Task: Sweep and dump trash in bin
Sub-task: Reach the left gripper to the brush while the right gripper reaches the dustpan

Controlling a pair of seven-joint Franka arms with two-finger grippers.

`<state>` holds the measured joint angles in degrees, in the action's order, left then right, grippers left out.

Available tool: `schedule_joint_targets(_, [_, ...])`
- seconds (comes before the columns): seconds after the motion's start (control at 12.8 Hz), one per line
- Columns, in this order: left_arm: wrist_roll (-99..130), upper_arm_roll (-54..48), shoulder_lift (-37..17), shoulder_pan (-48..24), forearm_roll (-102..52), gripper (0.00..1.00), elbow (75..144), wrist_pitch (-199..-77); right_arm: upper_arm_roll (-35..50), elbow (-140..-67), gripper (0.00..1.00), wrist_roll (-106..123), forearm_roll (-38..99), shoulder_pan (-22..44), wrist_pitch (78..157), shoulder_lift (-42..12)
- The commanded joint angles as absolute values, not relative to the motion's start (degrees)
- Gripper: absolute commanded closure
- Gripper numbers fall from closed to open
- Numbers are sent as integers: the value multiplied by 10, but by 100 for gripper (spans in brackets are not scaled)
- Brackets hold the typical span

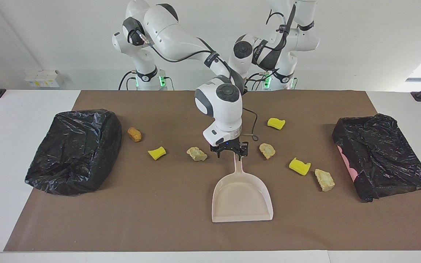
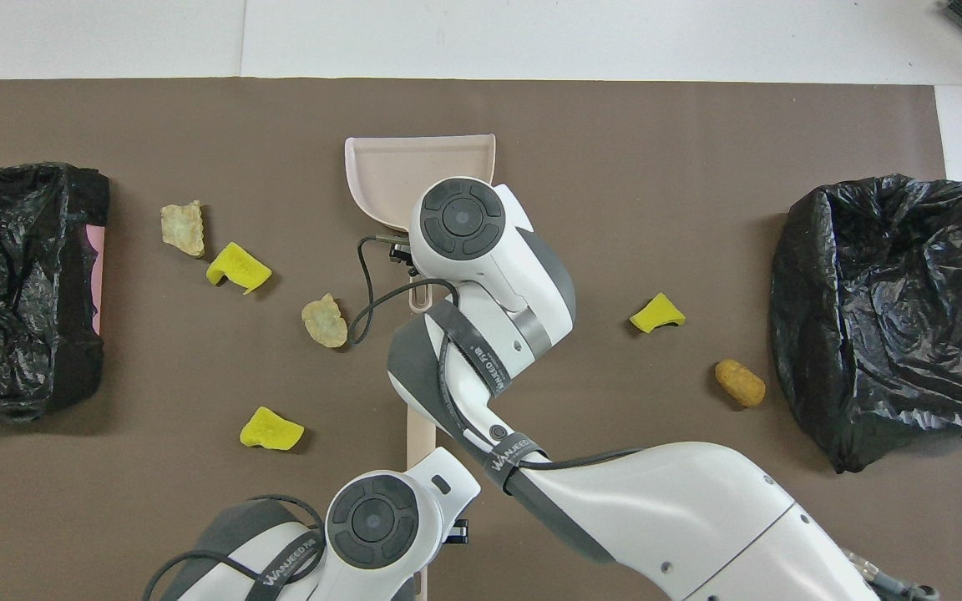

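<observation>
Your right gripper (image 1: 229, 151) hovers above the dustpan (image 1: 242, 199) handle, fingers spread; handle points at the robots, its mouth away. Trash (image 1: 197, 153) lies scattered to both sides of it. Your left gripper (image 2: 439, 534) pinches the brush (image 2: 418, 434).

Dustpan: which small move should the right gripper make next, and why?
Probably lower onto the handle. The right gripper is still above the dustpan, near the end of its handle with the fingers apart, so nothing is gripped yet. The dustpan lies flat on the table.
</observation>
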<state>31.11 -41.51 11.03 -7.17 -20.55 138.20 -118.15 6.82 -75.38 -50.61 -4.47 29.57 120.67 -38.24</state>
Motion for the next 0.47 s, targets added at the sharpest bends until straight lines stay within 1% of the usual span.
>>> schedule_joint_targets(0.0, [273, -376, 151, -79, -208, 100, 1372, -1115, 69, -735, 10, -520, -84, 301, 1205, -394])
schedule_joint_targets(0.23, [227, -339, 194, -74, -180, 100, 1375, -1064, 74, -741, 11, -502, -100, 302, 1229, -392])
schedule_joint_targets(0.39, [181, -284, 205, -75, -116, 100, 1372, -1036, 74, -746, 11, -498, -98, 307, 1245, -393])
